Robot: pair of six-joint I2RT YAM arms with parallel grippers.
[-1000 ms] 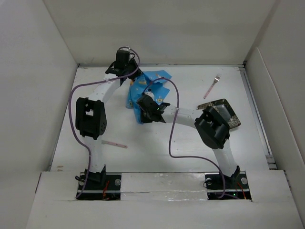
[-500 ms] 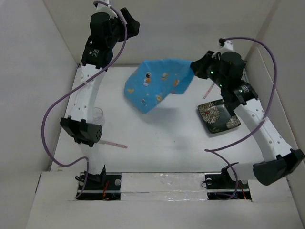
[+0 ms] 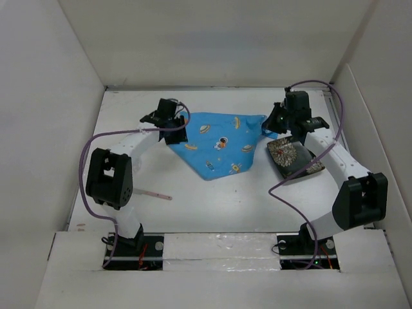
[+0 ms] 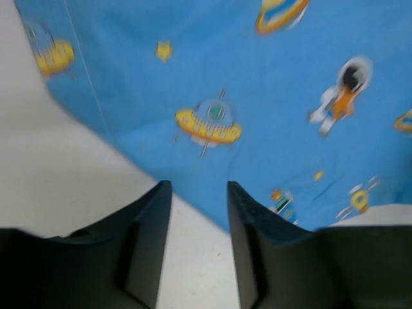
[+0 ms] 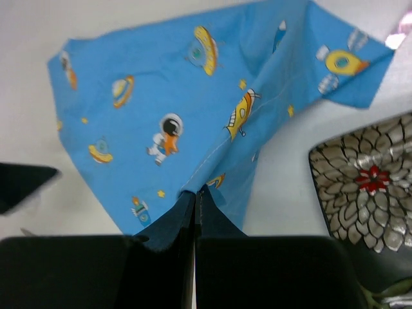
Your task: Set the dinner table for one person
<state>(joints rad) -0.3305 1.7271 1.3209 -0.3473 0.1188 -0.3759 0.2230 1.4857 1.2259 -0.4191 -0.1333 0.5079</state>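
Surface check, lower frame upward: the white surface (image 3: 212,206) to be set fills the middle of the overhead view. It is bare along its lower part except for a pink utensil (image 3: 154,194) at lower left. Higher up, right of centre, a dark flower-patterned plate (image 3: 290,162) sits just beside the blue placemat (image 3: 219,145), which lies spread at centre. At the mat's left corner my left pincer (image 3: 175,129) stands with jaws apart and nothing between them, so that corner is free to lie flat. At the right corner my right pincer (image 3: 269,124) is closed, apparently pinching the cloth edge to hold it taut. I judge the placemat step nearly done.
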